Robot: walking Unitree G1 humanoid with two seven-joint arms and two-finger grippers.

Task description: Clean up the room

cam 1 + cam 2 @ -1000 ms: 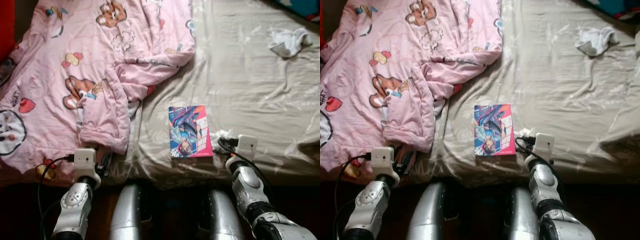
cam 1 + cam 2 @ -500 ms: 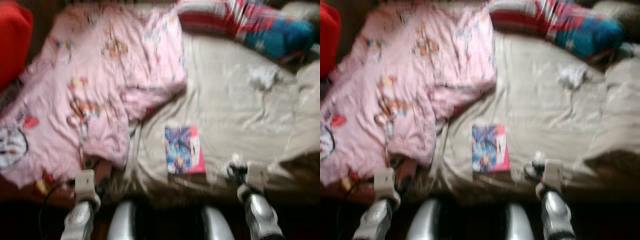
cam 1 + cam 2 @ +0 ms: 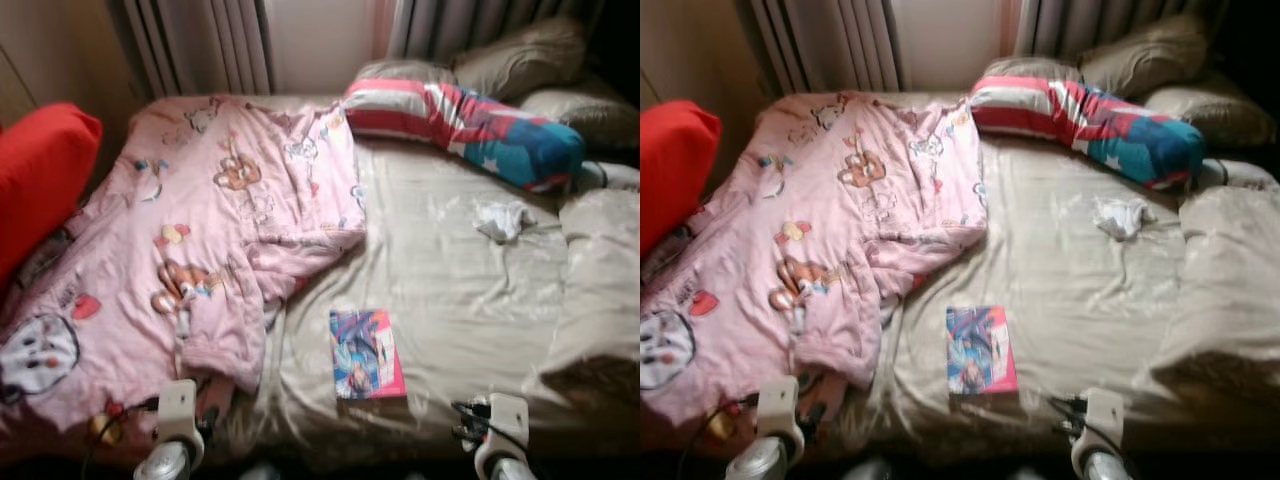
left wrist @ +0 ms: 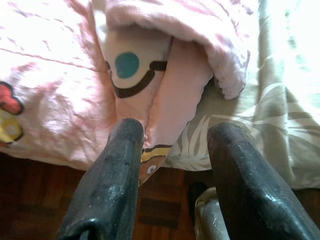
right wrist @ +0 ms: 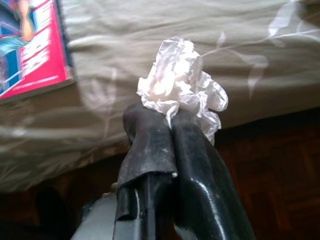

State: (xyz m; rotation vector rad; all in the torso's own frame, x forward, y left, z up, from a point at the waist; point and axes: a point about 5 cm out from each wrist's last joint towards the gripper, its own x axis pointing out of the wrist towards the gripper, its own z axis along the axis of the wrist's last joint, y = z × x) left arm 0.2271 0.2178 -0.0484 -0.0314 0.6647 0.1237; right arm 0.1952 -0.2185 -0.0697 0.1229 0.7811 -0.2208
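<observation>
In the left eye view, a bed (image 3: 470, 290) with a beige sheet is seen. Its left half is covered by a pink blanket (image 3: 200, 240) with cartoon prints. A colourful book (image 3: 366, 353) lies flat near the front edge of the bed, just beside the blanket. A crumpled white cloth (image 3: 502, 220) lies further back, below a striped pillow (image 3: 460, 125). A red cushion (image 3: 40, 180) is placed at the left side.

In the left wrist view, the left gripper (image 4: 172, 150) is held open at the bed edge, one finger above the blanket's hanging fold.

In the right wrist view, the right gripper (image 5: 167, 117) is clenched on a crumpled white tissue (image 5: 180, 85), near the book's corner, above the wooden floor (image 5: 270, 170).
</observation>
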